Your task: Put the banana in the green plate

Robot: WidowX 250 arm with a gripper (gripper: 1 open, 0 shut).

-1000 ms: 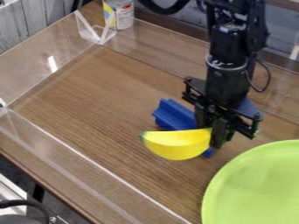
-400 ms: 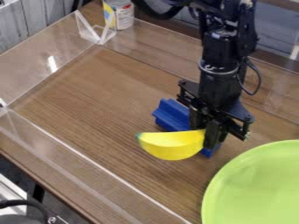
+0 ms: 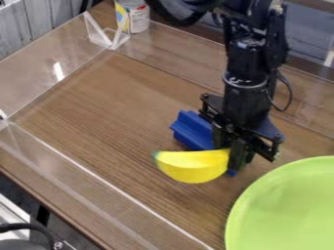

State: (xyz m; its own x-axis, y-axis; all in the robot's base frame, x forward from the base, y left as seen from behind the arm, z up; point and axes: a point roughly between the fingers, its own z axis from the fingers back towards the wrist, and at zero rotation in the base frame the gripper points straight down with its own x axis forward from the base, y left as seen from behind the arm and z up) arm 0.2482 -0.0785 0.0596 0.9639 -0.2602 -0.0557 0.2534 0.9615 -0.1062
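Camera view has the gripper [image 3: 236,156] pointing straight down over the table [image 3: 104,107], its jaws closed on the right end of the banana [image 3: 193,164], which sticks out to the left of the fingers with its long axis running roughly left to right and its curve bulging toward the near edge. Whether the banana's underside touches the wood or hangs just above it cannot be told. Just behind the banana and the fingers, on the far side, sits a blue block [image 3: 193,125], touching or nearly touching them. The plate [image 3: 287,210] lies to the right and nearer, close to the gripper, with its rim a short way from the fingers and no object in between. So the coming move is, by my judgement, a lift and then a short carry right and toward the near side, high enough for the banana to clear the raised rim. A clear wall [image 3: 39,137] borders the table on the left, well apart, leaving open room.
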